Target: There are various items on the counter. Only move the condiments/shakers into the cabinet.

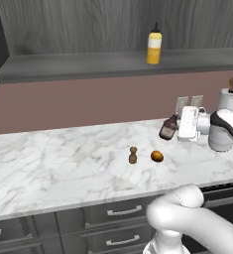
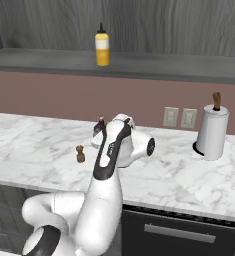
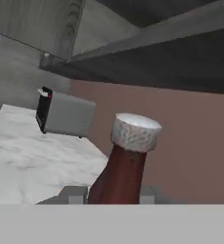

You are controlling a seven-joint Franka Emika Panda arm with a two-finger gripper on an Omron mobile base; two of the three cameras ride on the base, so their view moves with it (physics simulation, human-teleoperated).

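My gripper [image 1: 176, 128] is shut on the dark red-brown sauce bottle [image 1: 168, 128], which leans to one side over the back of the counter [image 1: 53, 163]. In the hand view the bottle [image 3: 125, 164] with its pale cap stands between my fingertips [image 3: 74, 194]. Its cap [image 2: 100, 121] peeks out beside my hand in the right base view. The yellow squeeze bottle [image 1: 154, 46] [image 2: 102, 46] stands on the cabinet's grey shelf ledge [image 1: 63, 65]. The small brown wooden shaker [image 1: 133, 155] [image 2: 80, 154] stands upright on the counter, in front of and left of my gripper.
An orange fruit [image 1: 157, 156] lies just right of the shaker. A white paper towel roll [image 1: 226, 121] [image 2: 211, 131] stands at the counter's back right, near two wall outlets [image 2: 179, 117]. A grey box-shaped appliance [image 3: 66, 114] sits further along the counter.
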